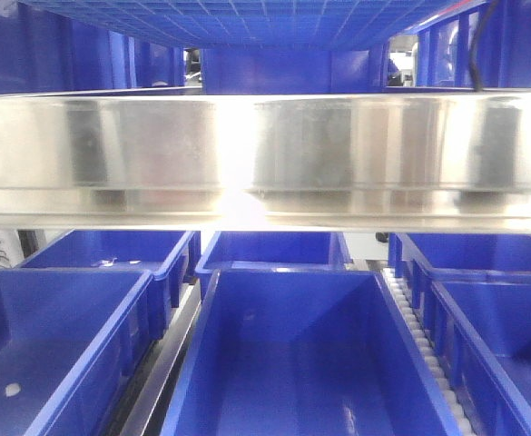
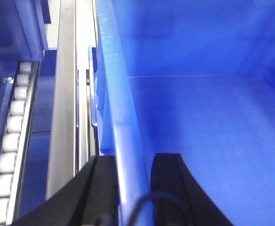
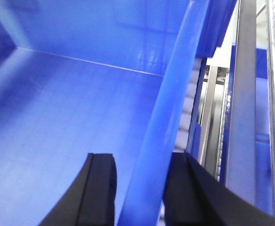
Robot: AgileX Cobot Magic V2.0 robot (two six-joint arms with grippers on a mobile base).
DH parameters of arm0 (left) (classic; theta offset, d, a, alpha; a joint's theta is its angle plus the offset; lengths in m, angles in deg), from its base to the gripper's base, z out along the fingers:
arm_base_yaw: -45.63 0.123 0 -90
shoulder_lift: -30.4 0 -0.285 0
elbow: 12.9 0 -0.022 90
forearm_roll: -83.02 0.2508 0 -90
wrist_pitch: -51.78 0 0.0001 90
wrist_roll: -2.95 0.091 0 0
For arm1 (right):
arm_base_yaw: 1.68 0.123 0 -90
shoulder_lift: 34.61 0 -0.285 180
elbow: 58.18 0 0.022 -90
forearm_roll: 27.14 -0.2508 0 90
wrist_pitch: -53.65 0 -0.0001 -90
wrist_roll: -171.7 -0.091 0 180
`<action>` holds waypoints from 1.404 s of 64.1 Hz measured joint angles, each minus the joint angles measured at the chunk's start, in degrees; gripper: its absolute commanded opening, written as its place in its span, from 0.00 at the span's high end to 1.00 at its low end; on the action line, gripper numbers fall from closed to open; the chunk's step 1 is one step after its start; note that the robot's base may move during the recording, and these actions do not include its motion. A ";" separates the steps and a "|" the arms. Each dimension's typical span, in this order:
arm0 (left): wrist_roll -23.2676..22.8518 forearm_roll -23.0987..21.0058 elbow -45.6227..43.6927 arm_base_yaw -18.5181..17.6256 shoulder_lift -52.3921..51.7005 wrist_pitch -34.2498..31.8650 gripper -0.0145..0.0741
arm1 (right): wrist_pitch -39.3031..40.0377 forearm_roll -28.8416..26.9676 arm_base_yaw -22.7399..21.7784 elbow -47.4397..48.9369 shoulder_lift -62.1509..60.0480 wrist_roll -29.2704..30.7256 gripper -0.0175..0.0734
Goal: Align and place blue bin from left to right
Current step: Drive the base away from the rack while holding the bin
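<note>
Steel rack rail (image 1: 265, 154) across blue bin (image 1: 274, 18), smaller bins (image 1: 247, 363) below.

Illumination: bright, diffuse, overhead. Glare: white blown-out patch on the steel rail (image 1: 242, 204); smeared reflections along its face. Front view: soft, hazy, blues oversaturated. Wrist views: left fingers (image 2: 102, 188) and right fingers (image 3: 99, 188) black, out of focus at the lower edge; blue bin (image 2: 123, 117) rim sheened, inner corners shaded.

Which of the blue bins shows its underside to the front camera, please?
The blue bin above the steel rail: its gridded bottom shows, while the lower bins show open interiors.
</note>
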 measured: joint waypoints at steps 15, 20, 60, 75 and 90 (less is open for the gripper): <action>0.00 0.00 0.00 0.00 0.00 0.00 0.96 | 0.09 -0.09 0.00 0.00 0.00 0.00 0.88; 0.00 0.00 0.00 0.00 0.00 0.00 0.96 | 0.09 -0.09 0.00 0.00 0.00 0.00 0.88; 0.00 -0.11 0.00 0.11 0.00 0.00 0.96 | 0.23 -0.09 0.00 0.00 0.00 0.00 0.88; 0.00 -0.11 0.00 0.11 0.00 0.00 0.96 | 0.23 -0.09 0.00 0.00 0.00 0.00 0.88; 0.00 -0.11 0.00 0.11 0.00 0.00 0.96 | 0.23 -0.09 0.00 0.00 0.00 0.00 0.88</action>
